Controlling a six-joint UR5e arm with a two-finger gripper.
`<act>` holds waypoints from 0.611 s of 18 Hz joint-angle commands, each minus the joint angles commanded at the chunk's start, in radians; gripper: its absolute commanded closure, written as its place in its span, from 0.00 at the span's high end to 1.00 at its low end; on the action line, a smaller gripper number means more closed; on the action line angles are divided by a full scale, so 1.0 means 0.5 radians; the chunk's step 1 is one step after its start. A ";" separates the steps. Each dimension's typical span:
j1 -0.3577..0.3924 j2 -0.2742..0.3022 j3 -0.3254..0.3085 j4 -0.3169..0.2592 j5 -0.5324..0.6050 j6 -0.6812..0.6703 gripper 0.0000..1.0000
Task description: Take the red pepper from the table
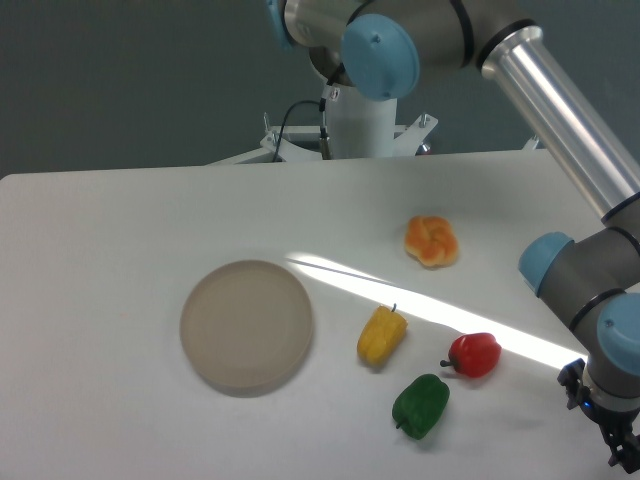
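Observation:
A small glossy red pepper (473, 355) with a short dark stem pointing left lies on the white table (100, 250), right of centre near the front. At the bottom right corner my gripper (622, 450) hangs low, to the right of the pepper and apart from it. Only a dark finger (620, 445) shows before the frame's edge cuts it off, so its state is unclear. Nothing is seen held in it.
A yellow pepper (381, 335) lies left of the red one and a green pepper (421, 405) in front of it. An orange bun-like item (431, 241) sits farther back. A round beige-grey plate (246, 327) lies at centre left. My arm (560, 110) spans the upper right.

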 joint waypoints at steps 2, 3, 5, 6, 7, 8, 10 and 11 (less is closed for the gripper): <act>-0.006 0.000 0.000 0.000 0.000 -0.006 1.00; -0.012 0.003 0.000 0.000 0.000 -0.006 1.00; -0.015 0.018 -0.006 -0.003 -0.012 -0.006 1.00; -0.021 0.021 -0.009 -0.003 -0.009 -0.006 1.00; -0.022 0.025 -0.009 -0.003 -0.012 -0.006 1.00; -0.022 0.025 -0.009 -0.006 -0.018 -0.003 1.00; -0.022 0.031 -0.012 -0.009 -0.043 -0.006 1.00; -0.025 0.040 -0.015 -0.018 -0.034 -0.003 1.00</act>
